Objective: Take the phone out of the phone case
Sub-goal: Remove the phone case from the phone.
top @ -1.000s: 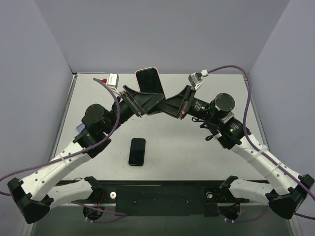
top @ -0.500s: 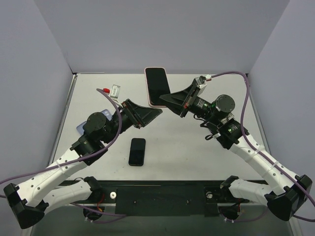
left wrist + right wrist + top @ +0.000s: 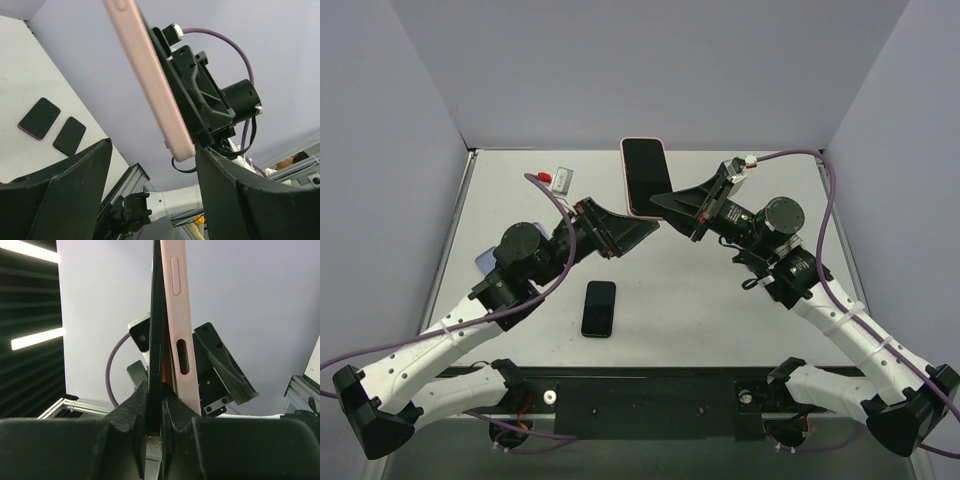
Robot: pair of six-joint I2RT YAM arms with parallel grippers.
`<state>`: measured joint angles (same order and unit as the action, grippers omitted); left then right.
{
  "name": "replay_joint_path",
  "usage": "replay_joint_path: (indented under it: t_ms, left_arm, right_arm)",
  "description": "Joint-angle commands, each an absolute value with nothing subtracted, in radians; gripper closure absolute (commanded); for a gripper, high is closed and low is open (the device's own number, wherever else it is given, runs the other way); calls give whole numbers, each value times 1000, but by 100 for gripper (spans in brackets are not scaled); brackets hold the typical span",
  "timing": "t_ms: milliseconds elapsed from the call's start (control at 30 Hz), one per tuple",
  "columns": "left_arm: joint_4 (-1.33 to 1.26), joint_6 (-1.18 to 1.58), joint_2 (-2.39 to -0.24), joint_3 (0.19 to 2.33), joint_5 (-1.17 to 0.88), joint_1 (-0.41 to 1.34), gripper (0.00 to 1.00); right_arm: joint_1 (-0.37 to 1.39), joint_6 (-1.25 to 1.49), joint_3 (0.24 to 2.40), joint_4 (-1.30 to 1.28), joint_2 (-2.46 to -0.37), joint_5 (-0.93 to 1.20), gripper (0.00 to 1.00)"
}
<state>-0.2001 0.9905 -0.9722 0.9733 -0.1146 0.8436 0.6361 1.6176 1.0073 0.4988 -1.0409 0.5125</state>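
Right wrist: pincer [image 3: 154, 392] pinches phone [image 3: 156, 315], case [image 3: 178, 305] ajar.

The right gripper [image 3: 154, 396] clamps the dark phone [image 3: 156, 325] edge-on, the pink case [image 3: 177, 315] touching its right side.

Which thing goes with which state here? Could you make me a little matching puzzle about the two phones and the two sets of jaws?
Things:
1. pink-cased phone
2. black phone
3. left jaws
4. right jaws

States:
A. open, holding nothing
B. lying flat on the table
C. shut on something
D. held up in the air

Pairs: 1-D, 2-B, 3-A, 4-C.
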Motion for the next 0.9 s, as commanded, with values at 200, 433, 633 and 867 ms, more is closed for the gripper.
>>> replay_joint_path:
  t_ms: [200, 433, 633, 867]
  left_arm:
    - [-189, 945, -954, 1058, -94, 844, 26]
    - [-152, 942, -986, 1078, -68, 839, 42]
    - [-129, 922, -992, 1086, -61, 836, 47]
    - [-169, 877, -977, 1058, -114, 836, 32]
  right_arm:
    - [634, 1601, 1015, 598, -996, 509, 100]
    - [634, 1611, 1023, 597, -976, 511, 100]
    - [630, 1632, 1017, 607, -965, 505, 100]
    - [632, 1687, 1019, 678, -985, 500, 100]
